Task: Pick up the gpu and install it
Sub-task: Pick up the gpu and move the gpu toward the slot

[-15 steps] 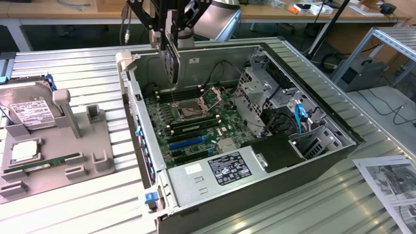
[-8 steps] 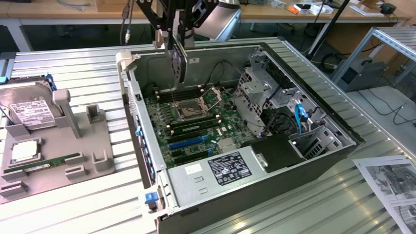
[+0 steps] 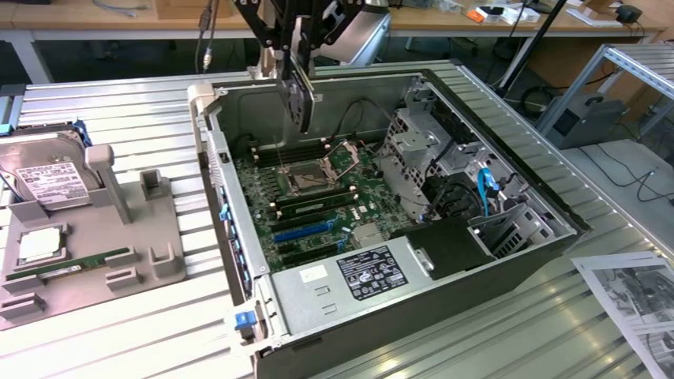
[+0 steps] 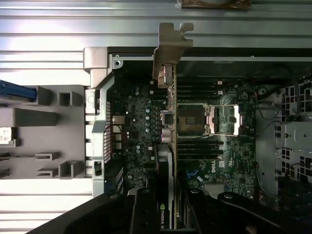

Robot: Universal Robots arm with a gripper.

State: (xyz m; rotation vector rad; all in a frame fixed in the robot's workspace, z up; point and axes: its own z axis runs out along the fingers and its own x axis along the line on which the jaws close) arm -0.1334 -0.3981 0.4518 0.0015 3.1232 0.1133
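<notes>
End effector (image 3: 299, 49) with NVIDIA-labelled gpu (image 4: 165, 165) above motherboard (image 3: 316, 185)

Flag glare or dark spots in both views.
Exterior view: sheen on the ribbed table beside the printed sheet; computer case interior evenly lit. Wrist view: the table blown white, motherboard dim, CPU socket frame glinting.
</notes>
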